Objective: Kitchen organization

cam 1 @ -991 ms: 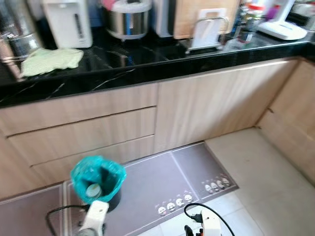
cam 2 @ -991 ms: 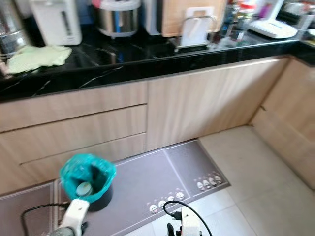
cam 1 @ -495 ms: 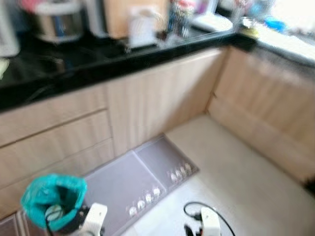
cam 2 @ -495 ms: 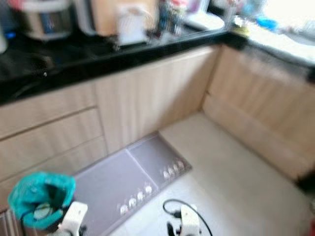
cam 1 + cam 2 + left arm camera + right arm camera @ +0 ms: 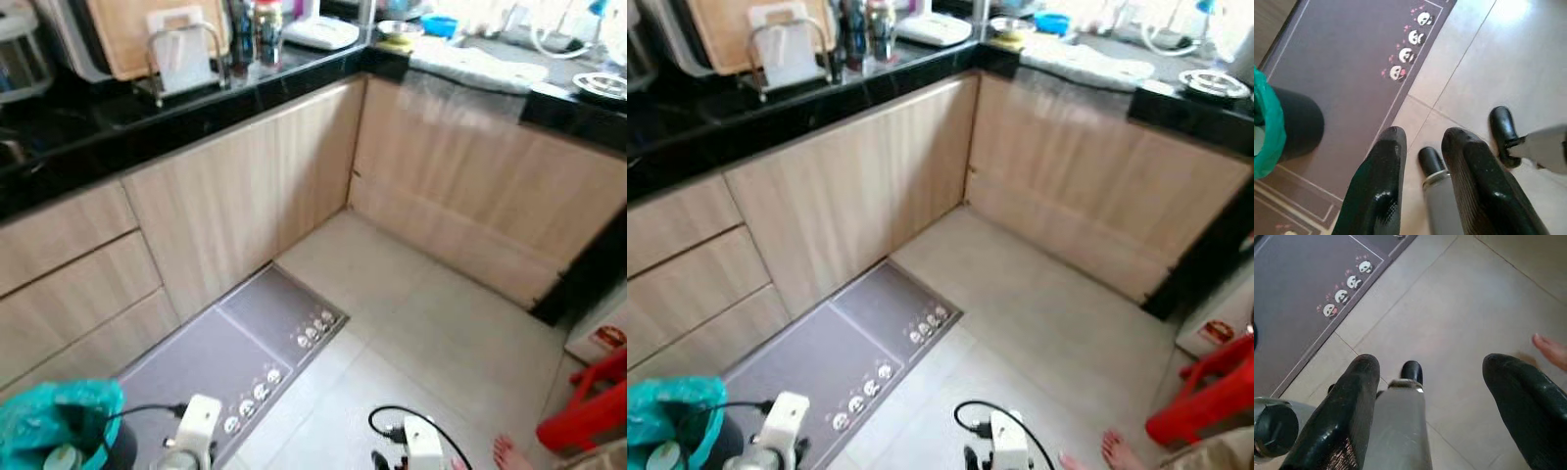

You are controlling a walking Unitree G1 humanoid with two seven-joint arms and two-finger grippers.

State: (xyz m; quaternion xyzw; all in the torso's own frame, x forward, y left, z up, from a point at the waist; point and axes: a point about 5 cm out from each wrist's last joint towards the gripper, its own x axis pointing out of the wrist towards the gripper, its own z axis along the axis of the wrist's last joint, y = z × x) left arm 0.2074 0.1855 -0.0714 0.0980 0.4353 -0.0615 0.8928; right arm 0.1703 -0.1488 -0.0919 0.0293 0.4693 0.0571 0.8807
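- No organizing work is judged to be under way; both arms hang low over the floor.
- The left gripper is carried with its fingers narrowly parted, empty, near the bin with a teal bag.
- The right gripper is held wide apart, empty, above bare tiles.
- Items to be sorted are seen along the black countertop, well apart from either gripper; all handling is judged outstanding.
- A person's bare foot is noted beside a red stool.

The cabinets are pale wood grain under a glossy black table. The floor is beige tile. The mat is grey-purple with a row of small white panda faces along its edge. The bin is black, lined with a teal bag. A red stool stands by the wall.
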